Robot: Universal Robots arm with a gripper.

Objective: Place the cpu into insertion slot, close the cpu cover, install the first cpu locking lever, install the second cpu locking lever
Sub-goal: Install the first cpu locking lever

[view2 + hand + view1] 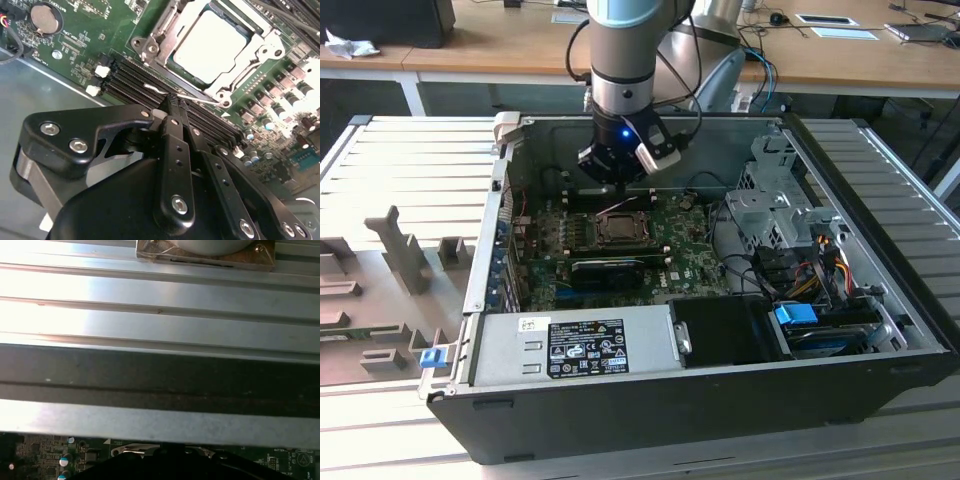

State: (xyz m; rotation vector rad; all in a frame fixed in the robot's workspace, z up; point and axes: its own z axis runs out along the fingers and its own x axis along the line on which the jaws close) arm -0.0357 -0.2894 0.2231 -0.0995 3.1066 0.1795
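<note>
The cpu (210, 42), a pale square chip, lies flat in the insertion slot, which it hides almost entirely. The cpu cover (161, 36), a dull silver frame, lies down around it. A thin wire locking lever (206, 101) slants up from the socket's corner, its free end over the memory slots. My gripper (177, 102) is shut, with its black fingertips (172, 107) right at this lever; I cannot tell whether they pinch it. In the exterior view the gripper (618, 186) hangs just behind the socket (620, 228), low over the motherboard.
The open computer case (880, 300) walls in the board. A long black expansion card (610, 268) lies just in front of the socket. Black memory slots (132, 80) run under the fingers. A drive cage (775, 205) and cables (805, 270) fill the exterior view's right, and the power supply (575, 345) the front.
</note>
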